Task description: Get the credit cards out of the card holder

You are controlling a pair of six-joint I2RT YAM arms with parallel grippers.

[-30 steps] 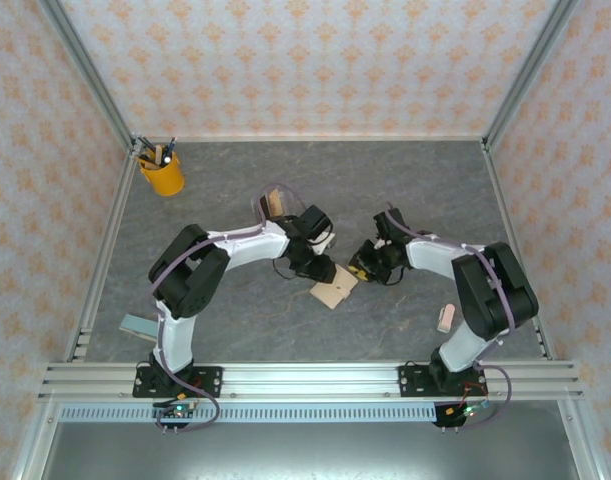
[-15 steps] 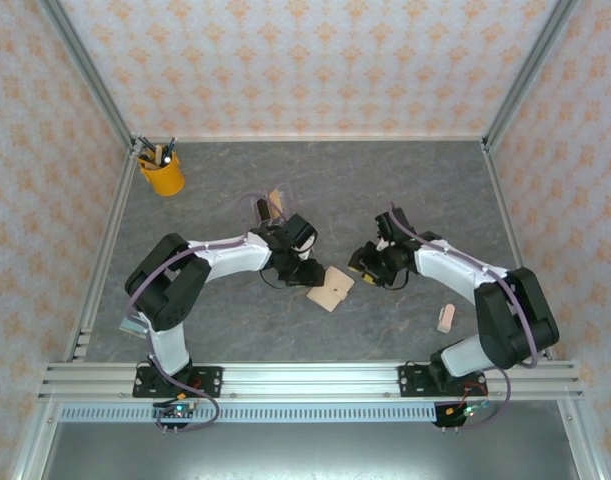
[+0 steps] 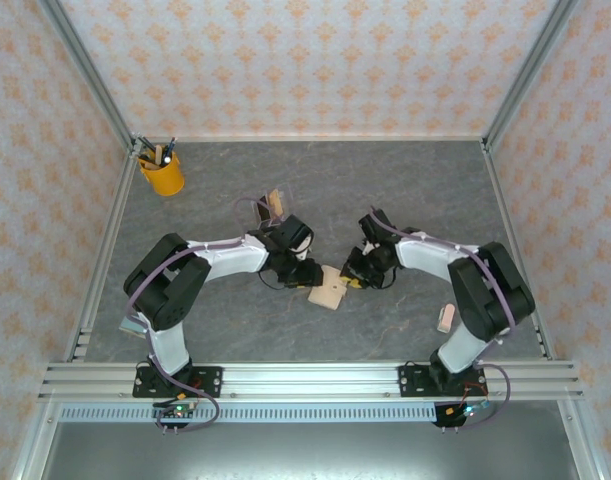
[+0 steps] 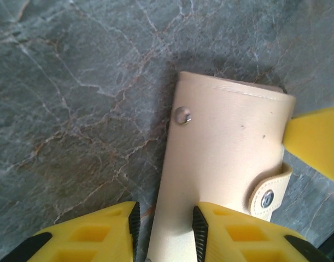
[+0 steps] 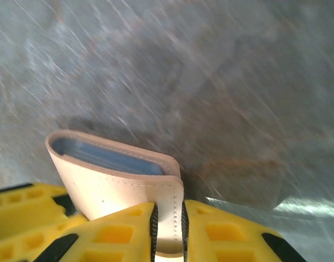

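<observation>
The tan card holder (image 3: 328, 291) lies folded on the grey table between both arms. In the left wrist view its outer face (image 4: 227, 147) shows a snap and the closing tab (image 4: 269, 195). My left gripper (image 3: 307, 279) (image 4: 165, 221) is open at the holder's left edge: one finger rests against its face, while table shows between the other and the edge. My right gripper (image 3: 352, 280) (image 5: 168, 218) is slightly open at the holder's right edge, beside the closing tab (image 5: 170, 215). The blue-grey lining (image 5: 106, 155) shows at the holder's open end. No cards show inside it.
A yellow pen cup (image 3: 162, 173) stands at the back left. A clear stand (image 3: 275, 203) holding a tan piece stands behind the left arm. A small pink object (image 3: 445, 318) lies near the right arm's base, and a blue-grey flat piece (image 3: 137, 325) at the left edge.
The right gripper has moved slightly left to the holder's right edge, beside its tab. The left arm moved a little to the holder's left edge. The holder shifted slightly.
</observation>
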